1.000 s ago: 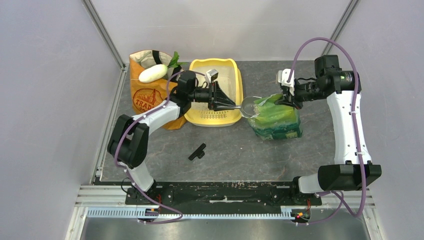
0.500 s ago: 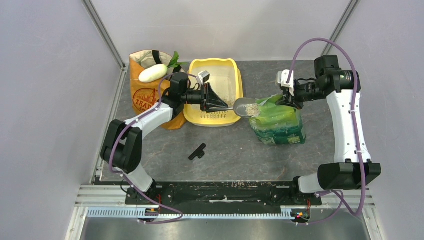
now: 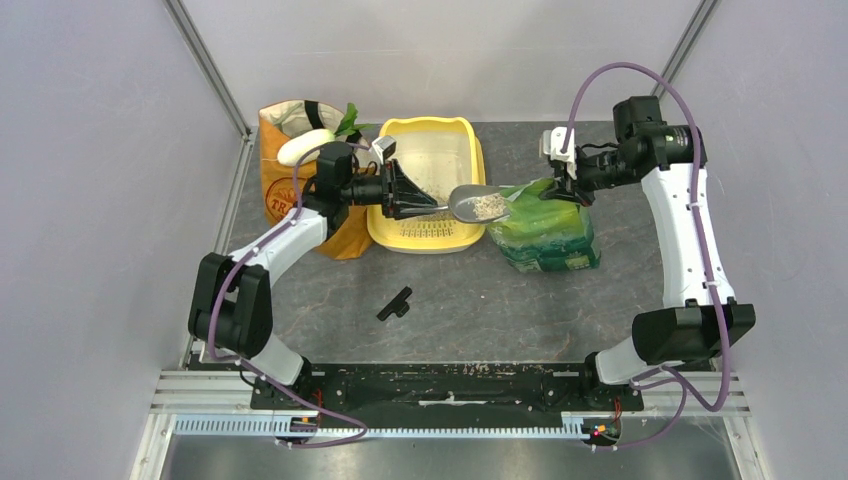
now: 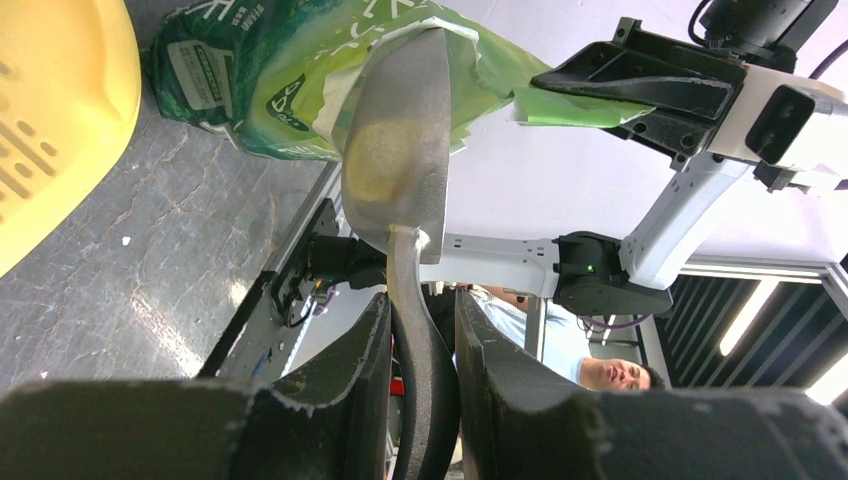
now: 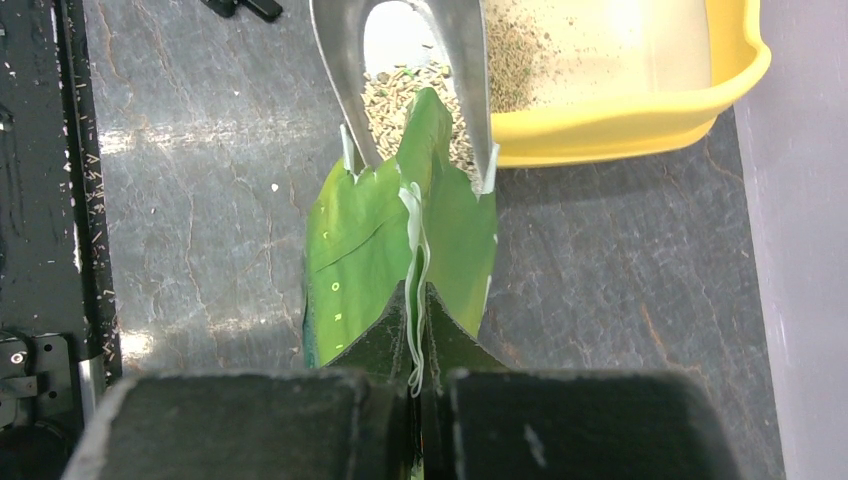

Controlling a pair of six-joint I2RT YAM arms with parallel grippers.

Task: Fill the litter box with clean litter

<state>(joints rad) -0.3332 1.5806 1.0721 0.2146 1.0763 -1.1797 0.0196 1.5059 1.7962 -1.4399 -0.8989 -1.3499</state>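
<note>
On the surface (image 3: 480, 300), the yellow litter box (image 3: 430, 125) sat beside the green bag (image 3: 550, 235), whose top edge the right end effector (image 3: 565, 188) pinched tight, while the left end effector (image 3: 428, 207) clamped the handle of a scoop (image 3: 466, 203) holding litter (image 3: 488, 206) over the box's right rim.

Orange bag (image 3: 281, 197) holds what looks like radish (image 3: 298, 148).

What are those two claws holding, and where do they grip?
The left gripper clamps the scoop by its handle; the right gripper pinches the green litter bag by its open top edge.
</note>
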